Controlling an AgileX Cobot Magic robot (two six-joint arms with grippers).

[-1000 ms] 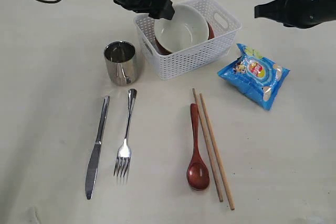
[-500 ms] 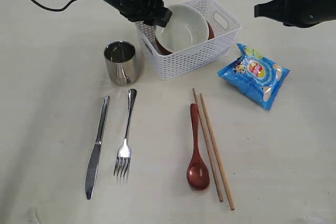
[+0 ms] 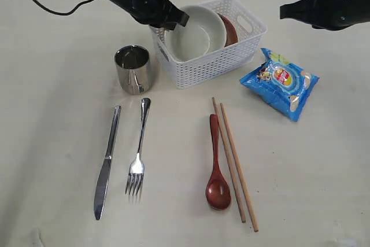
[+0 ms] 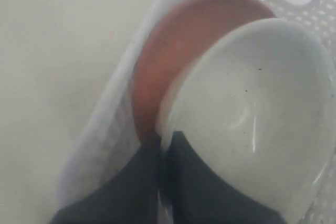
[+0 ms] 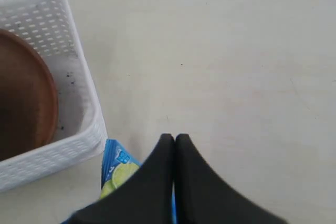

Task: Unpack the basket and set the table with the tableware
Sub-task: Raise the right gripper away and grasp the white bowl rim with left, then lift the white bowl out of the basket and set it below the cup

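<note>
The white mesh basket (image 3: 228,56) stands at the back of the pale table (image 3: 300,172). My left gripper (image 3: 173,20) is shut on the rim of the cream bowl (image 3: 196,33), which is tilted and partly above the basket. The brown plate (image 3: 230,27) leans behind the bowl in the basket; the left wrist view shows the plate (image 4: 178,45) beside the bowl (image 4: 262,119), with my left gripper (image 4: 167,139) pinching the rim. My right gripper (image 5: 175,139) is shut and empty, held above the table at the back right. On the table lie the steel cup (image 3: 133,69), knife (image 3: 107,163), fork (image 3: 138,154), wooden spoon (image 3: 217,169) and chopsticks (image 3: 234,160).
A blue chip bag (image 3: 280,82) lies to the right of the basket and shows below my right fingers as the bag (image 5: 116,169). The basket corner (image 5: 79,124) with the plate (image 5: 26,103) is near the right gripper.
My left gripper has come down and shut on the bowl's rim; the bowl has shifted in the basket, uncovering more of the plate. The right arm stayed still.
</note>
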